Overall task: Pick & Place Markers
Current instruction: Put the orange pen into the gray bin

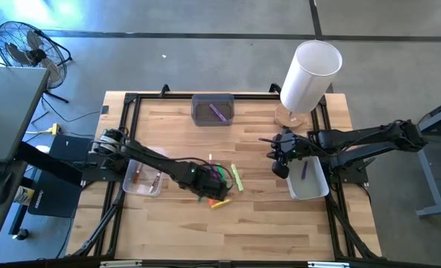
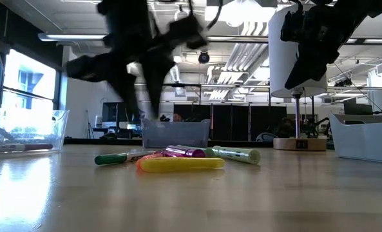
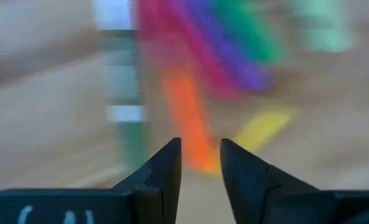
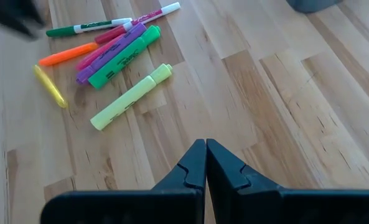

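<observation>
Markers (image 4: pixel 112 53): short, bright sticks lay clustered on the table (image 4: pixel 284 112).
Left gripper (image 3: pixel 200 163): fingers narrowly parted, seemingly empty.
Right gripper (image 4: pixel 206 165): fingers pressed together.

Floor (image 1: pixel 168 22): grey concrete.
Fan (image 1: pixel 27 48): standing on the floor.
Ceiling lights (image 2: pixel 242 13): lit.
Windows (image 2: pixel 23 84): bright daylight.

A light butcher-block wooden table (image 1: pixel 257 216) with a black metal frame stood on a grey concrete floor. At its far edge sat a grey translucent plastic bin (image 1: pixel 213 109). To the right of that bin, a tall white cylinder (image 1: pixel 309 74) rose from a round wooden base (image 1: pixel 289 117). A clear plastic tray (image 1: pixel 142 179) lay nearer the table's left edge, a white rectangular tub (image 1: pixel 309 182) nearer its right. Beyond the table's far-left corner stood a black floor fan (image 1: pixel 30 48).
</observation>
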Robot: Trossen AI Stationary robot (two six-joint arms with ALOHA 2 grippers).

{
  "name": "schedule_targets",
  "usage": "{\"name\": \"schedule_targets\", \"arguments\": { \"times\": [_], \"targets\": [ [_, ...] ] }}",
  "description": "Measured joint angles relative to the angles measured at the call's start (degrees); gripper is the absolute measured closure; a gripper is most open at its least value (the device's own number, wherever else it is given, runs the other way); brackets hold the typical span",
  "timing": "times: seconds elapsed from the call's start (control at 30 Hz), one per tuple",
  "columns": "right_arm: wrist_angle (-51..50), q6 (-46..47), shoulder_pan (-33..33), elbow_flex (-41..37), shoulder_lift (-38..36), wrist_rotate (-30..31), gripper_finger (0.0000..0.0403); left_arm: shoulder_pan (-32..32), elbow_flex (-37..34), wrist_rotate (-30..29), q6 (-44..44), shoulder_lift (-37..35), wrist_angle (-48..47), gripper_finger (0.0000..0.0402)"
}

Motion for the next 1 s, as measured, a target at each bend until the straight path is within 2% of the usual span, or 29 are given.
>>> {"name": "schedule_targets", "arguments": {
  "times": [0.2,0.47,0.7,1.0],
  "targets": [
    [0.0,0.4,0.0,0.0,0.0,-0.3,0.0403,0.1,0.1,2.8,0.0,0.8,-1.6,0.0294],
    [-0.2,0.6,0.0,0.0,0.0,-0.3,0.0403,0.3,0.1,0.4,-0.1,2.2,-1.6,0.0294],
    [-0.2,0.6,0.0,0.0,0.0,-0.4,0.0403,0.1,0.5,3.8,-0.1,6.0,5.3,0.0294],
    [0.0,0.6,0.0,0.0,0.0,-0.8,0.0403,0.1,0.4,5.7,-0.3,8.9,6.3,0.0294]
  ]
}}
